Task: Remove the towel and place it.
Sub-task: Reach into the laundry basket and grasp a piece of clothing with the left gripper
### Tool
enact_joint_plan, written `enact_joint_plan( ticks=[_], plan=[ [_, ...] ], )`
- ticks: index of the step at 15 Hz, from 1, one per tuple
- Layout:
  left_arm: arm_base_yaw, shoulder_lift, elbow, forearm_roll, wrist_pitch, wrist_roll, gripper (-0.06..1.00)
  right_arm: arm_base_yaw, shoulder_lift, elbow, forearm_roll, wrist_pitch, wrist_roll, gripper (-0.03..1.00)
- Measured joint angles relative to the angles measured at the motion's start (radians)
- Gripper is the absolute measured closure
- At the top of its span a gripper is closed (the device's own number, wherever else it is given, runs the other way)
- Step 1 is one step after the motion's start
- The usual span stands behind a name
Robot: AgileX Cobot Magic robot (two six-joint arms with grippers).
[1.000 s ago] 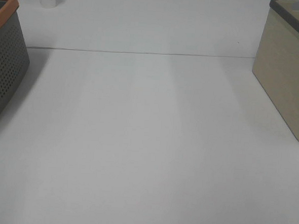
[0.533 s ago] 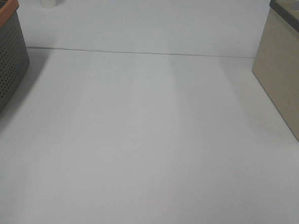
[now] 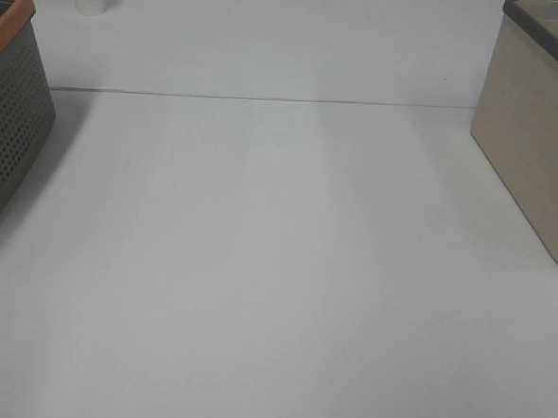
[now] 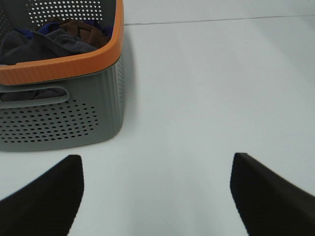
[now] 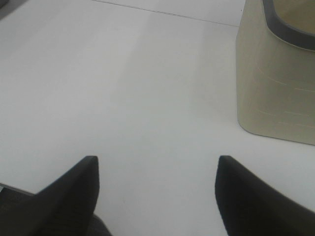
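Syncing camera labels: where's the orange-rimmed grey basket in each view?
Exterior high: basket cut off at the left edge.
Left wrist: basket large, ahead of the left gripper, cloths inside.
Right wrist: not clearly in it.
Shared landmark: the table seam, which also crosses the left wrist and right wrist views.

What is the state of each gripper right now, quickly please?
Left gripper: open, holding nothing.
Right gripper: open, holding nothing.
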Motion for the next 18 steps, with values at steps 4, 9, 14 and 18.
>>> enact_joint_plan(
  ticks=[4,9,14,18],
  plan=[
    [0.0,0.0,0.0,0.0,0.0,0.0,0.18,0.0,0.0,0.0,0.0,0.0,0.0,0.3],
    [0.0,0.0,0.0,0.0,0.0,0.0,0.18,0.0,0.0,0.0,0.0,0.0,0.0,0.3],
    [0.0,0.0,0.0,0.0,0.0,-0.001,0.18,0.0,0.0,0.0,0.0,0.0,0.0,0.3],
    [0.0,0.0,0.0,0.0,0.0,-0.003,0.18,0.0,0.0,0.0,0.0,0.0,0.0,0.3]
  ],
)
